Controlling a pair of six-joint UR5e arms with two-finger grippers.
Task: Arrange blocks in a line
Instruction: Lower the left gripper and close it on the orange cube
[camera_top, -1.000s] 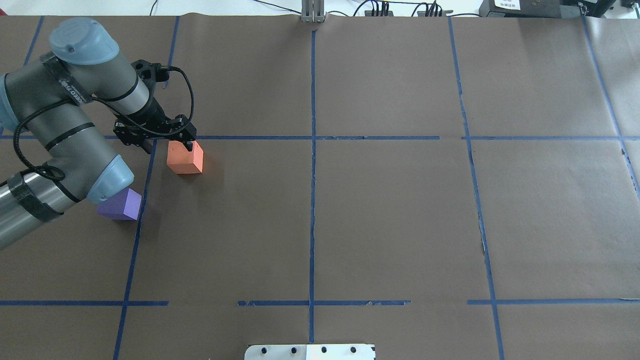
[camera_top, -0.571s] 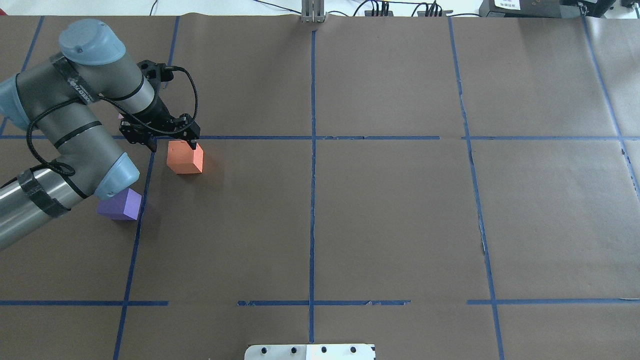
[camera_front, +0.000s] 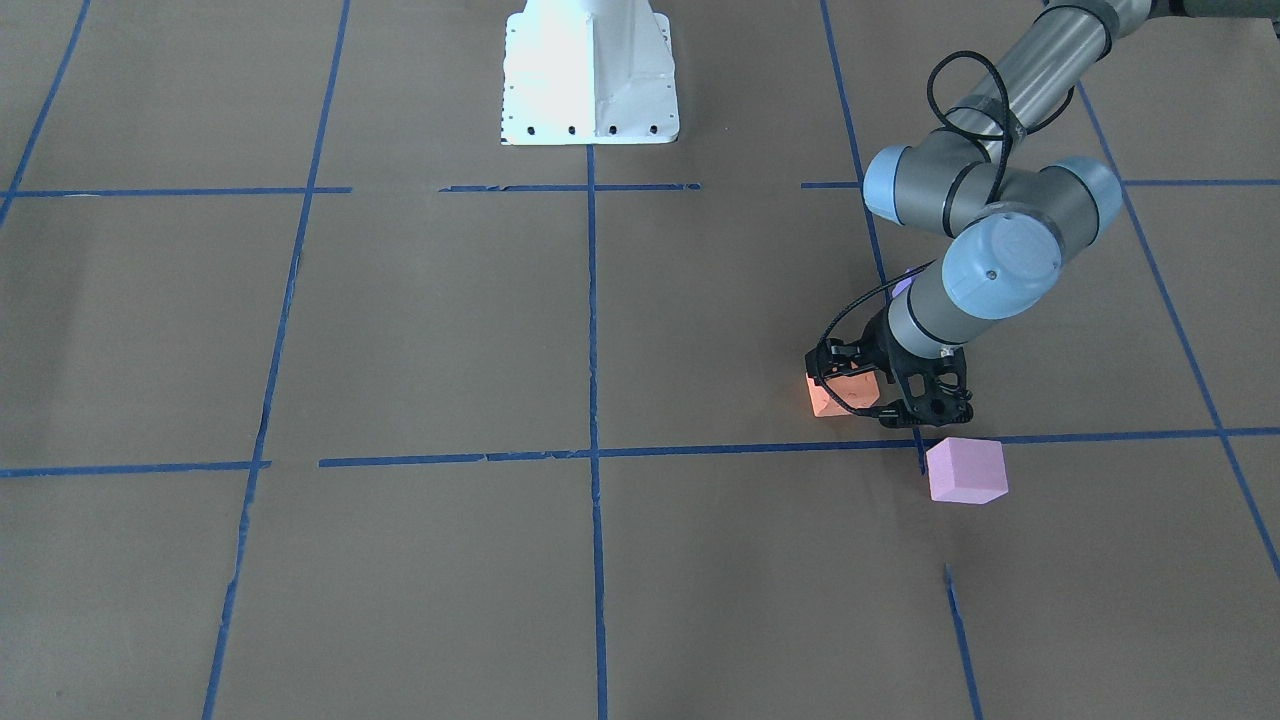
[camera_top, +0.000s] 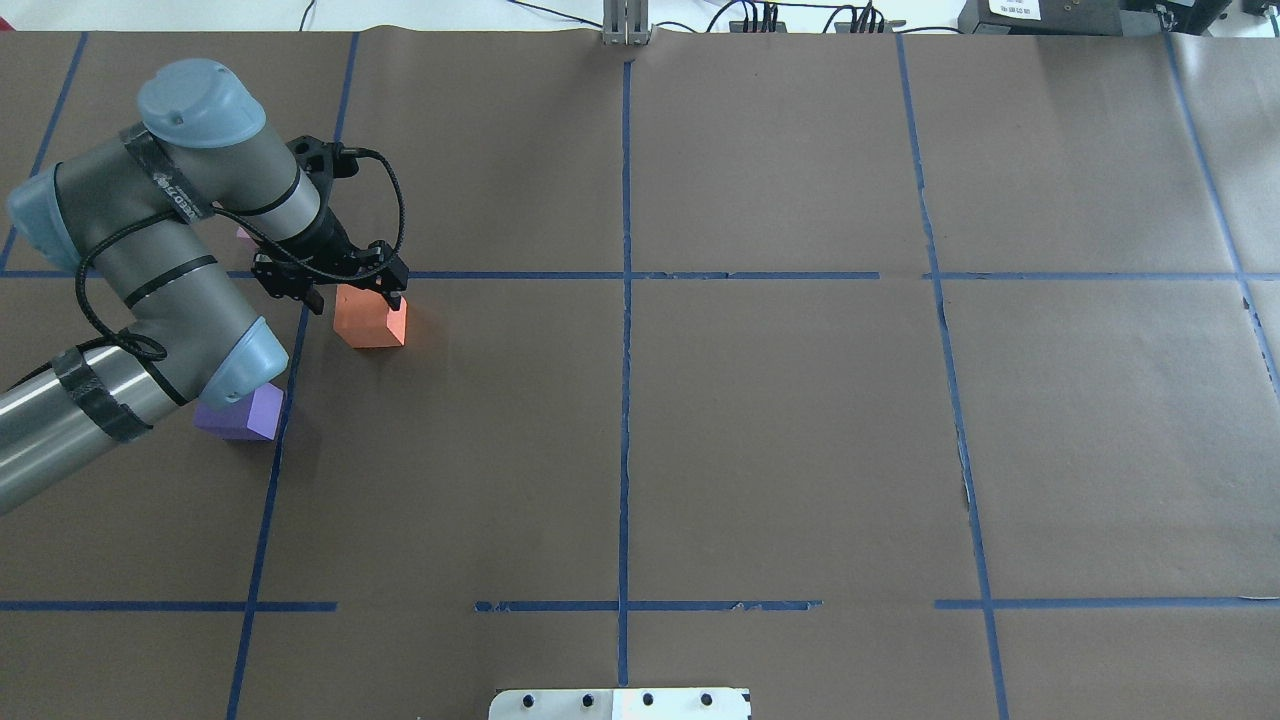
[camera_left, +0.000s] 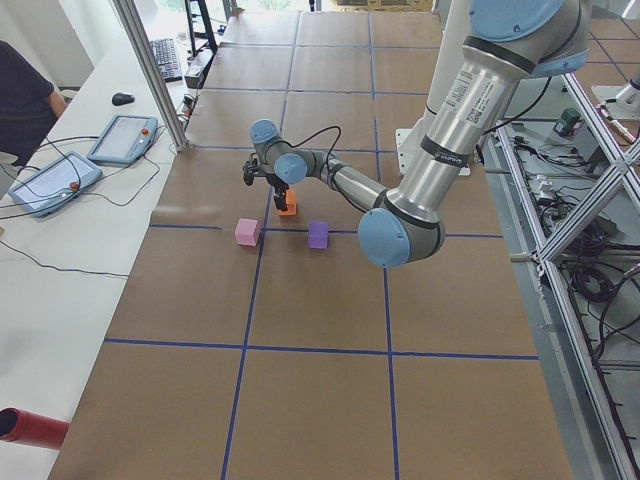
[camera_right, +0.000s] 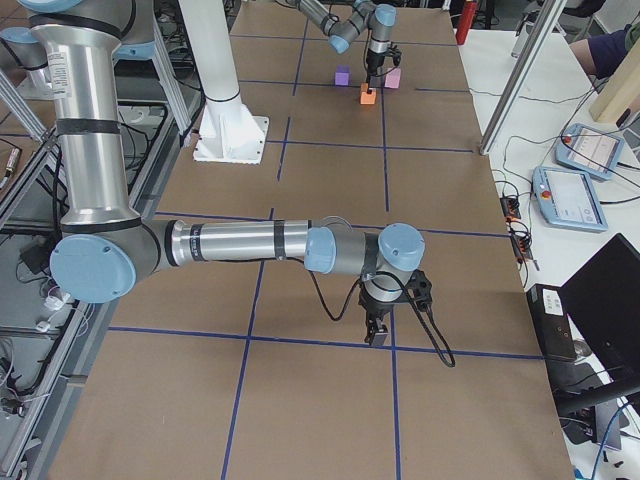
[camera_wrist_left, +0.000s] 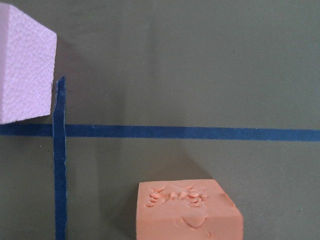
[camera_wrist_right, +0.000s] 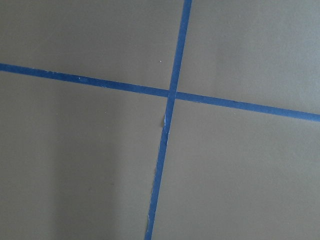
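Left gripper (camera_top: 357, 302) spread open over the orange block (camera_top: 368, 322); three foam cubes sit in the left part of the overhead view.

The blocks are matte, sharp-edged cubes with a fine grainy skin. The orange one has a cluster of small dents on one side face and lies just below the horizontal blue tape (camera_top: 625, 400) on the brown paper (camera_top: 780, 430). The left jaws stand wider than this block, one finger off each side of its far edge, gripping nothing; whether a tip touches it cannot be told. The purple block (camera_top: 245, 415) lies lower left, partly under the arm's elbow. The pink block (camera_front: 966, 470) sits just beside the tape line, near the orange one. The right gripper (camera_right: 378, 335) hangs low over a tape crossing; its jaws cannot be judged.
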